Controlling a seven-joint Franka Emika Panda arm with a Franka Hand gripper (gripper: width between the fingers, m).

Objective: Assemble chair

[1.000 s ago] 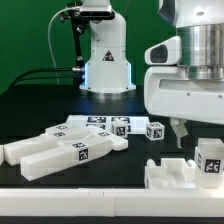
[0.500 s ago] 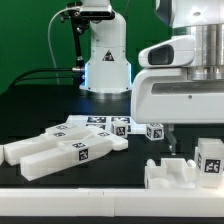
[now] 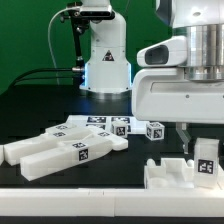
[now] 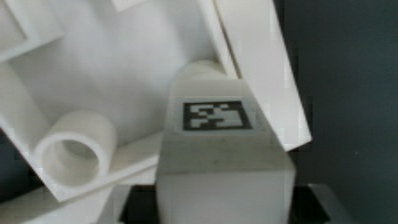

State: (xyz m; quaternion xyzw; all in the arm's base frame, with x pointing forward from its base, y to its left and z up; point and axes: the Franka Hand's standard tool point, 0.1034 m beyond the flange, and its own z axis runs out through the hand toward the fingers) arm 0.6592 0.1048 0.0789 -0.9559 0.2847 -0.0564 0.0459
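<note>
The chair is still loose white tagged pieces. Long bars (image 3: 45,157) and a flat slab (image 3: 88,126) lie at the exterior view's left, with small tagged blocks (image 3: 154,130) behind them. At the exterior view's right an upright tagged piece (image 3: 208,161) stands beside a low white bracket-like piece (image 3: 166,173). My gripper (image 3: 204,150) is lowered over that upright piece. In the wrist view the tagged piece (image 4: 217,118) fills the gap of my gripper (image 4: 231,206), and the dark fingers (image 4: 143,203) press against both its sides. A white part with a round socket (image 4: 71,158) lies just beside it.
My own arm's base (image 3: 105,62) stands at the back centre against the green backdrop. A white ledge (image 3: 70,197) runs along the table's front. The bracket-like piece sits close to the gripper's finger.
The gripper stayed at about the same height, over the upright tagged piece. Its jaws, wide before, have closed in on that piece.
</note>
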